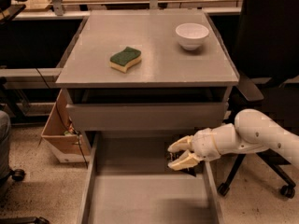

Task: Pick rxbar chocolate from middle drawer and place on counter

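Observation:
My gripper (181, 153) is over the right rear part of the open middle drawer (140, 199), just below the front panel of the shallower drawer (145, 116). Its two pale fingers are closed on a small dark bar with pale lettering, the rxbar chocolate (175, 156), held above the drawer floor. The bar is mostly hidden between the fingers. The grey counter (159, 64) is above and behind the gripper.
A green-and-yellow sponge (125, 59) and a white bowl (192, 35) sit on the counter. A cardboard box (58, 134) stands left of the cabinet. A black office chair (271, 55) is at the right, a wooden desk behind.

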`<act>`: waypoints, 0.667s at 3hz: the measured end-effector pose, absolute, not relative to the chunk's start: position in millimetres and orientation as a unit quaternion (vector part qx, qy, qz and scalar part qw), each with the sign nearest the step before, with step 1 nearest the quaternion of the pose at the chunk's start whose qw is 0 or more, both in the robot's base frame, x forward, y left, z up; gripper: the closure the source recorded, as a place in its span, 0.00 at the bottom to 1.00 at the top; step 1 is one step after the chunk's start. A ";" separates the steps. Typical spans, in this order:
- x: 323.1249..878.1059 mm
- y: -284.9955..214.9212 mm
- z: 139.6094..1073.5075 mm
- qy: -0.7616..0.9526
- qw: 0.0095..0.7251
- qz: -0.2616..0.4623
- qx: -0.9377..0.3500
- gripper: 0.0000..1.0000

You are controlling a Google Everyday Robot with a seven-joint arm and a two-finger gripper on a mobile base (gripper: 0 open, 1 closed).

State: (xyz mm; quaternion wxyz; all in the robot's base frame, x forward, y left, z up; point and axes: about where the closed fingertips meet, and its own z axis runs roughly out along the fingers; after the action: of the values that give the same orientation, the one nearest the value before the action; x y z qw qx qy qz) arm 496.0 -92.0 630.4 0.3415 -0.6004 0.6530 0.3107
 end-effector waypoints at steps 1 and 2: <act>499.4 -87.6 634.2 0.647 0.347 0.318 -0.600 1.00; 514.9 -96.9 682.7 0.637 0.385 0.321 -0.585 1.00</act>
State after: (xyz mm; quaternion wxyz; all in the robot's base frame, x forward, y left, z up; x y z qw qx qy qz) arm 514.9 -96.9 682.7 0.3855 -0.5850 0.6374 0.3208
